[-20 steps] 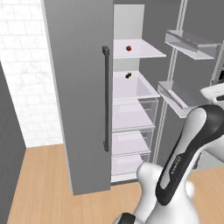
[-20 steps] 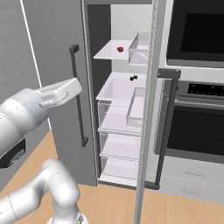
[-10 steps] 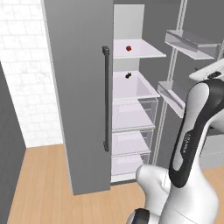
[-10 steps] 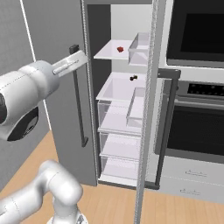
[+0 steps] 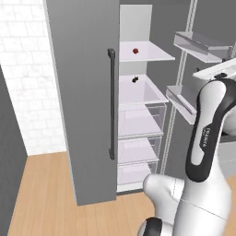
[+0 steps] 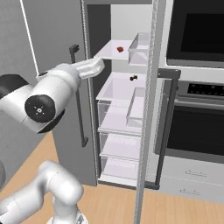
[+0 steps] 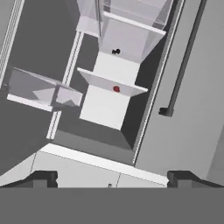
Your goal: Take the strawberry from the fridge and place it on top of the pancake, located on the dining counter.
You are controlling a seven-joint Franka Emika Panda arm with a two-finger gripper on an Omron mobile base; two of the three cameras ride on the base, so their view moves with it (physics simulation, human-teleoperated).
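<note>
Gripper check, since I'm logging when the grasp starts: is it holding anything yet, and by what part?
Nothing is held. The gripper is open with nothing between its fingertips, and the strawberry lies on its shelf in the fridge.

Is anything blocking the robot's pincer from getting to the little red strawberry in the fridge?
Nothing visible does. The right fridge door is swung open, and the strawberry sits alone on the bare top shelf. The open pincer is some way off, outside the fridge.

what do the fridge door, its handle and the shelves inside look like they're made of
Fridge door: matte grey, flat and without gleam, likely painted metal. Handle: a long dark bar, perhaps coated metal or plastic. Shelves: smooth white, thin, probably plastic; the lower drawers look see-through, like clear plastic.
</note>
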